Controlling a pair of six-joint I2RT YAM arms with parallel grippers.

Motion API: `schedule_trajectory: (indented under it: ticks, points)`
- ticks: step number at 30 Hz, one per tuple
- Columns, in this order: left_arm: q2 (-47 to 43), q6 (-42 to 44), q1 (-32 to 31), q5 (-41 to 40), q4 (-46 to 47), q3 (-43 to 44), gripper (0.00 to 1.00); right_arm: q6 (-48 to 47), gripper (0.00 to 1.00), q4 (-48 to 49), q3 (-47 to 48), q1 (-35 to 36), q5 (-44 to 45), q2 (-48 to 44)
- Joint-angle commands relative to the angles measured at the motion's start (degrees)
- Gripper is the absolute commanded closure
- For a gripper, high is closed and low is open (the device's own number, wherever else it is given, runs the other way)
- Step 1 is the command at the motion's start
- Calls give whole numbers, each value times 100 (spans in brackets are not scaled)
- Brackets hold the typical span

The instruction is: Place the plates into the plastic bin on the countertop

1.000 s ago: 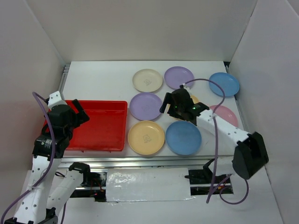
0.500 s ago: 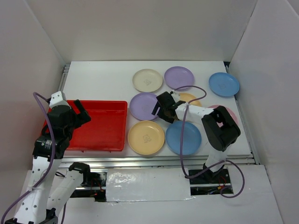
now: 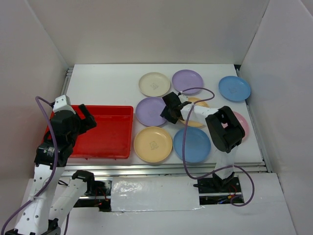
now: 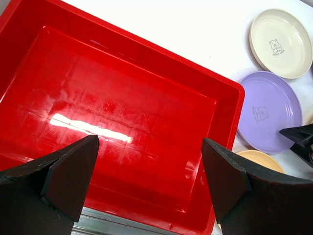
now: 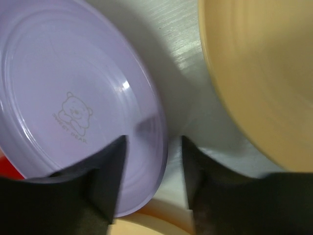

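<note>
Several pastel plates lie on the white countertop (image 3: 107,83). My right gripper (image 3: 168,111) is low at the right rim of the middle purple plate (image 3: 149,110). In the right wrist view its jaws (image 5: 151,169) straddle that purple plate's (image 5: 73,98) rim, one finger over the plate, the other on the countertop outside, with a gap still showing. A yellow-orange plate (image 5: 264,73) lies just to the right. My left gripper (image 4: 149,166) hangs wide open and empty above the red plastic bin (image 4: 122,112), which holds nothing.
Around the gripper lie a cream plate (image 3: 154,83), a second purple plate (image 3: 187,81), blue plates (image 3: 234,88) (image 3: 191,144), a yellow plate (image 3: 153,144) and a pink plate (image 3: 242,125) partly behind the right arm. White walls enclose the table.
The right arm swung left and dropped to the middle purple plate's rim, and its jaws have narrowed around it. The left arm has barely moved.
</note>
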Motion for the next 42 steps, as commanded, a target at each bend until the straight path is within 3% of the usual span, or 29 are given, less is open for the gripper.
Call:
schedule_trajectory:
  ticks: [1,5,10,14,26,33,35,42]
  points:
    - [-62,182,-15,94,227,-9,1,143,51,46,-3,-89,144,102]
    - [-80,191,-15,120,236,-18,1,196,70,72,-65,-125,144,58]
    - [-62,209,-15,147,236,-18,1,249,77,-60,75,-212,179,14]
    - [-36,209,-23,182,253,-27,1,319,99,-138,207,-387,206,-82]
    - [297,253,-23,489,332,52,1,-93,100,-727,612,-494,241,-1145]
    - [1131,183,-23,2409,587,623,1,-857,100,-1368,1182,260,487,-1674]
    - [1290,121,-23,2677,788,737,1,-1024,100,-1720,1489,490,531,-1656]
    - [2256,51,-15,3100,886,913,6,-1280,100,-1422,1631,1176,-128,-1990]
